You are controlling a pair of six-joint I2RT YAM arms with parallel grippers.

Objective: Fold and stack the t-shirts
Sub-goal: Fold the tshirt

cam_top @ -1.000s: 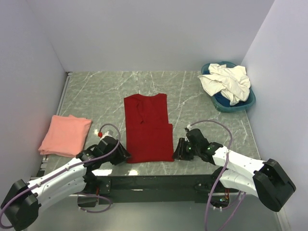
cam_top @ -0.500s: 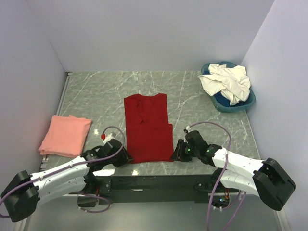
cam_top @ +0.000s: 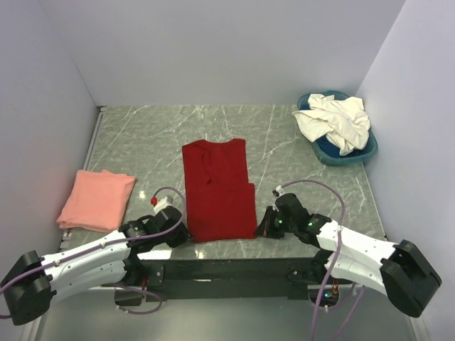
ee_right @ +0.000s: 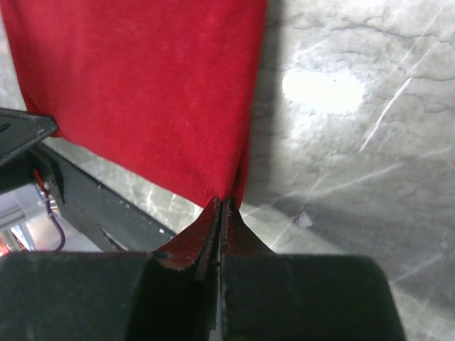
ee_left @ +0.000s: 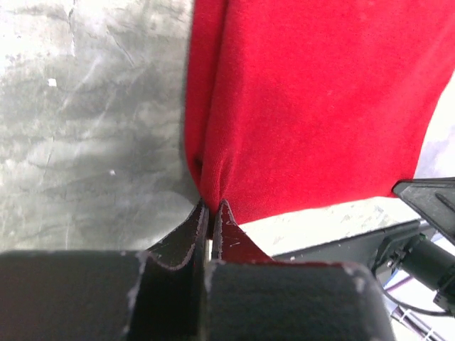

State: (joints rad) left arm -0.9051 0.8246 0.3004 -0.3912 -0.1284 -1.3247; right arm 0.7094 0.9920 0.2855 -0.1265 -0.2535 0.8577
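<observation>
Since a second ago the left gripper (cam_top: 188, 233) has edged in and pinched the near-left corner of the deep red t-shirt (cam_top: 217, 188); the right gripper (cam_top: 261, 227) now pinches its near-right corner; the shirt lies flat mid-table; the salmon-pink t-shirt (cam_top: 96, 200) sits folded at left; the cream-white t-shirts (cam_top: 334, 121) are heaped in the blue basin (cam_top: 359, 154) far right.

deep red tee (cam_top: 219, 188); salmon-pink tee (cam_top: 96, 199); cream-white tees (cam_top: 334, 121); blue basin (cam_top: 348, 158); grey-green marbled table (cam_top: 142, 142)
</observation>
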